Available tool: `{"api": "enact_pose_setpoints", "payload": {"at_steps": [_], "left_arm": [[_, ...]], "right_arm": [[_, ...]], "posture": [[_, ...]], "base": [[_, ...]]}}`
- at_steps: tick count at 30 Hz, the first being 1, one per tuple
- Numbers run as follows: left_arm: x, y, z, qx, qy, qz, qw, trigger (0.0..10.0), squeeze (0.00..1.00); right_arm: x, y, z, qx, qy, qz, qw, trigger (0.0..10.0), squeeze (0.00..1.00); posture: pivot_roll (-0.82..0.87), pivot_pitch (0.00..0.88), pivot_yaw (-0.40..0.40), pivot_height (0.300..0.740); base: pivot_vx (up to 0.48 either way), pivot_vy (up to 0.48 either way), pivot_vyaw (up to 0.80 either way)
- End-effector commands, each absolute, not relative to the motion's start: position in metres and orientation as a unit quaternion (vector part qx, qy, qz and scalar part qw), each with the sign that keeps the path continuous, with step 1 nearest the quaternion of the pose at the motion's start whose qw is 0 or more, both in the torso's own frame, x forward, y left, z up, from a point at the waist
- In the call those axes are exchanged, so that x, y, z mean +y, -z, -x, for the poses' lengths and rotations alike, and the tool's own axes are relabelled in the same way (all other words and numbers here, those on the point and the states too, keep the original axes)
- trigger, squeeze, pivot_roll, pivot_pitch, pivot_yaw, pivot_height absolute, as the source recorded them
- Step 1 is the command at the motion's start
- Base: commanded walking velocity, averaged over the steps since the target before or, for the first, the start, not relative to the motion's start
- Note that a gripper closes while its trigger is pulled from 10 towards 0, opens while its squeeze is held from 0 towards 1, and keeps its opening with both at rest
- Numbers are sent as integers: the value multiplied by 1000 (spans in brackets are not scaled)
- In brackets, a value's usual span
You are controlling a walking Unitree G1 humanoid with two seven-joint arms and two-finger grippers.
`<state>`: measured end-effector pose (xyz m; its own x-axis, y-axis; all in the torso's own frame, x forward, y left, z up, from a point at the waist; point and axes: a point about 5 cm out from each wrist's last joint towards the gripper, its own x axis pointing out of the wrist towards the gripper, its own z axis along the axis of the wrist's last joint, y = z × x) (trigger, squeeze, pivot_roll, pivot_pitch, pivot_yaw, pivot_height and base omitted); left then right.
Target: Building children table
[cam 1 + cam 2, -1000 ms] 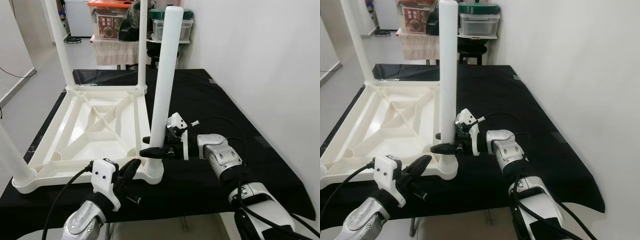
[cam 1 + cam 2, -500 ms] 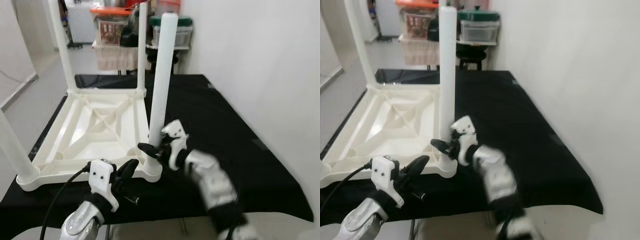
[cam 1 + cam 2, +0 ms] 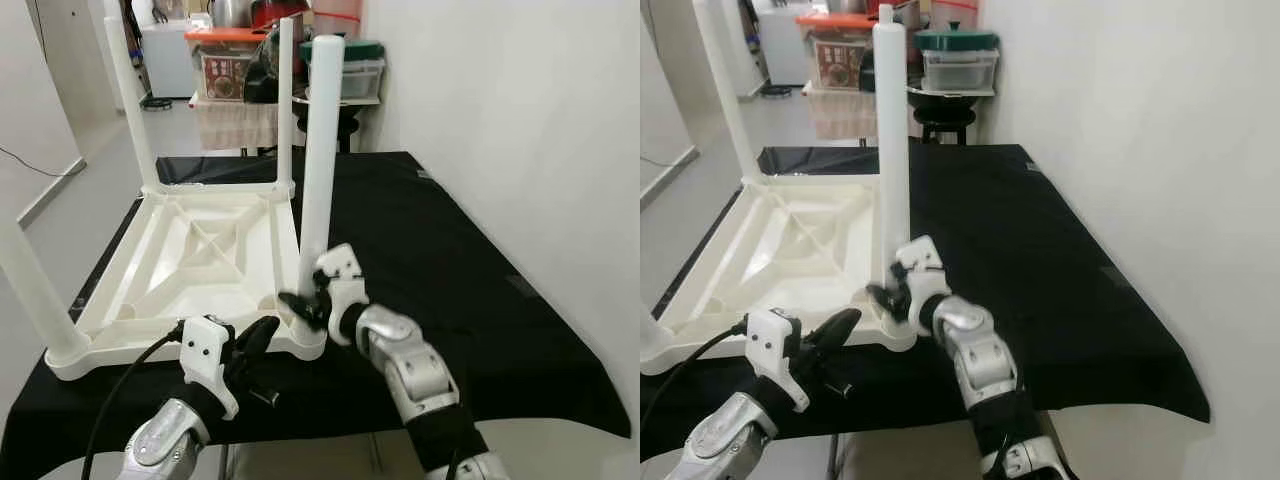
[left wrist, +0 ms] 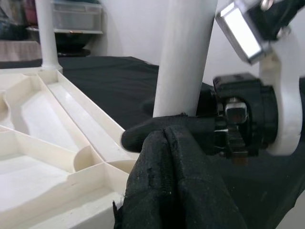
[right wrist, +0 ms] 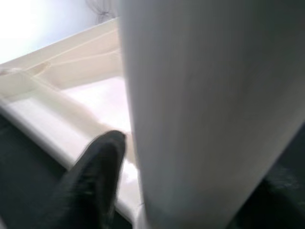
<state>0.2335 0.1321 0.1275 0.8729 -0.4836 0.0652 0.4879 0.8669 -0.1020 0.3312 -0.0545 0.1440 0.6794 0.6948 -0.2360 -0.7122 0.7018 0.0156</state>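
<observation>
Since the earlier frame your right gripper (image 3: 300,305) has swung in from the side; its arm now angles up from below, fingers clamped round the base of the near white leg (image 3: 318,150). That leg stands upright in the corner socket of the upturned table top (image 3: 190,260) on the black cloth (image 3: 450,260). Left gripper (image 3: 262,335), fingers pressed together, hovers just in front of that socket

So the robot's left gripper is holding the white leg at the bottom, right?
Not quite: the right gripper holds the white leg at the bottom, as the left eye view shows. The left gripper sits shut beside the table's corner.
</observation>
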Motion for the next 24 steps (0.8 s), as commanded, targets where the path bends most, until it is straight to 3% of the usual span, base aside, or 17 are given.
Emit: {"api": "enact_pose_setpoints", "payload": {"at_steps": [1,4,5,6,7,15,23,24], "left_arm": [[133,-127,-234,-20,247,50,968,10000,0],[133,-129,-233,-25,245,48,968,10000,0],[133,-130,-232,-27,243,48,968,10000,0],[133,-131,-230,-29,242,49,969,10000,0],[133,-133,-229,-33,239,51,969,10000,0],[131,-137,-222,-39,238,54,969,10000,0],[128,-145,-212,-47,244,30,968,10000,0],[128,-147,-209,-48,241,19,969,10000,0]], "right_arm": [[-52,-159,-339,75,-424,48,901,10000,1000],[-62,-168,-349,53,-453,65,888,10000,1000],[-69,-171,-353,47,-472,83,876,10000,749],[-76,-174,-356,50,-487,93,867,10000,243],[-84,-177,-359,52,-506,106,855,10000,0],[-101,-175,-364,77,-548,119,824,10000,0],[-109,-160,-371,106,-524,113,838,10000,0],[-111,-156,-371,113,-518,107,841,0,0]], "posture": [[28,0,-51,740],[41,0,-57,740],[47,0,-61,740],[48,0,-64,740],[49,0,-66,740],[59,0,-76,740],[64,0,-78,740],[64,0,-73,740]], "base": [[0,0,0],[0,0,0],[0,0,0],[0,0,0],[0,0,0],[0,0,0],[0,0,0],[0,0,0]]}}
